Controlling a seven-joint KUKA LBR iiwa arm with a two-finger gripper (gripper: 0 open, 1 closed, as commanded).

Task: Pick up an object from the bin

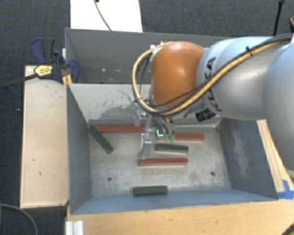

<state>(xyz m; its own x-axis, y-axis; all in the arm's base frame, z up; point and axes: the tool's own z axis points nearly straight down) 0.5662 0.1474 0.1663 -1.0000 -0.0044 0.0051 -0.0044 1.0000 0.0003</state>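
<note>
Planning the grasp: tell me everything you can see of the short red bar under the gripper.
The short red bar is a straight, flat, reddish-brown strip, matte, maybe painted wood. It lies flat near the middle of the bin floor, running left to right. A dark green bar lies parallel just behind it. The gripper hangs over its left end; contact cannot be told.

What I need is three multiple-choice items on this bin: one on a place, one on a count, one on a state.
1. In the bin, the gripper hangs over: A the left wall; B the middle; C the front rim.
2. Count of dark green bars: A one; B three; C five.
3. The short red bar: A lies flat; B stands on end; C hangs lifted.
Key: B, it is above the floor's middle; B, left bar, middle bar, front bar; A, it rests on the floor.
</note>
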